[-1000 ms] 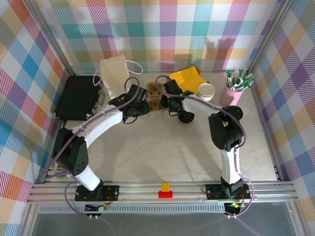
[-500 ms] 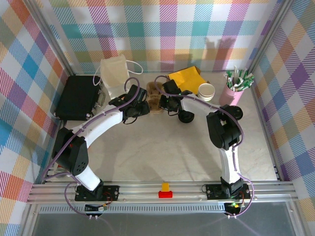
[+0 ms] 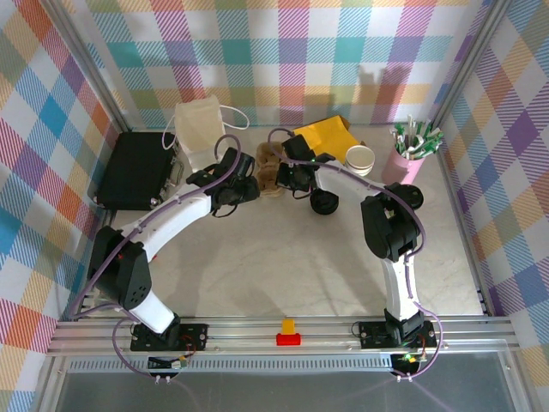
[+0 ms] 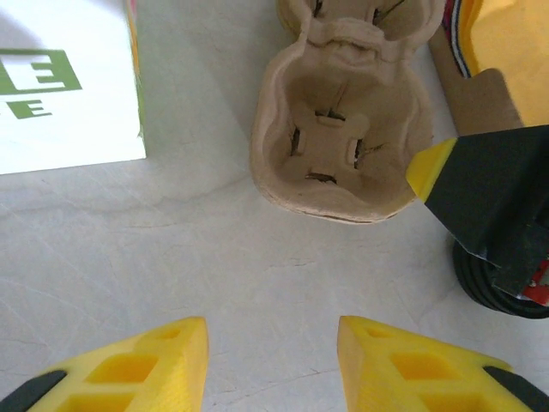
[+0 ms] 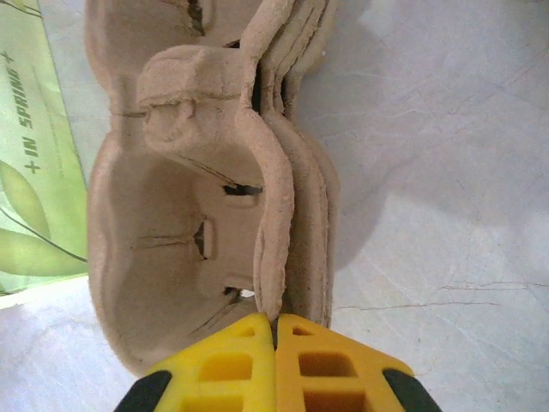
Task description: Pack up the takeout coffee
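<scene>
Since a second ago the right pincer [image 5: 274, 330] has been drawn shut; its yellow tips are pressed together on the side wall of the cup carrier [image 5: 180, 249]. From above, one black case [image 3: 133, 170] and one white bag [image 3: 199, 129] are counted at the left. The left pincer [image 4: 273, 360] is held part-open over bare counter [image 3: 283, 266] just short of the carrier, with nothing in it. Nested layers along the carrier's edge are made out from the right wrist; from above, one piece is seen. One stack of black lids is stood on the counter, just right of the right pincer. One lidless cup [image 3: 360, 158] and one pink holder [image 3: 403, 167] follow.
</scene>
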Robot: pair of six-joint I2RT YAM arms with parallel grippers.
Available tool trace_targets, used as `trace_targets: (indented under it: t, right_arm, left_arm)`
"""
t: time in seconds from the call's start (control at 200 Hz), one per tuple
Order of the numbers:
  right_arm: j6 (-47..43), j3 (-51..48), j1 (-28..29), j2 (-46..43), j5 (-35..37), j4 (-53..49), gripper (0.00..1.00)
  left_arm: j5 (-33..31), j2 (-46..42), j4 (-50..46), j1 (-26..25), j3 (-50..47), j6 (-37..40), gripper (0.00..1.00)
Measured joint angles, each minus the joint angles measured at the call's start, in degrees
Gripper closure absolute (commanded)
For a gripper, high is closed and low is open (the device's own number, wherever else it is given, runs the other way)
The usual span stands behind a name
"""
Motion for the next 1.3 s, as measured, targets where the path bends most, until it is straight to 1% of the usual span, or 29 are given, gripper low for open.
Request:
trace_targets:
  t: [0.19, 0.505, 0.915, 1.125, 1.23, 1.3]
  right_arm:
    - [0.28, 1.81, -0.24, -0.02, -2.36, -1.66, 1.0]
    - [4.17, 2.08, -2.4, -0.57, -9.86, -1.97, 1.0]
    - [9.09, 2.08, -5.27, -3.48, -17.55, 0.98, 1.0]
    - [8.76, 2.27, -5.7, -6.6, -19.85, 0.85, 1.0]
    - [7.96, 2.27, -5.7, -10.12, -19.82, 0.0, 1.0]
    - [7.39, 1.25, -5.7, -14.05, -19.71, 0.04, 1.0]
  left_arm:
    - [0.15, -5.31, -0.68, 0.0, -0.02, -0.02, 0.55]
    - [0.13, -14.6, -2.8, 0.0, -0.44, -0.02, 0.54]
    - [0.0, -18.78, -6.01, 0.0, -0.48, 0.02, 0.53]
    - [0.2, -21.27, -7.5, 0.0, -0.46, 0.52, 0.52]
    - [0.44, -23.04, -7.72, 0.0, -0.22, 1.14, 0.51]
    - [1.11, -24.35, -7.93, 0.0, 0.13, 1.55, 0.5]
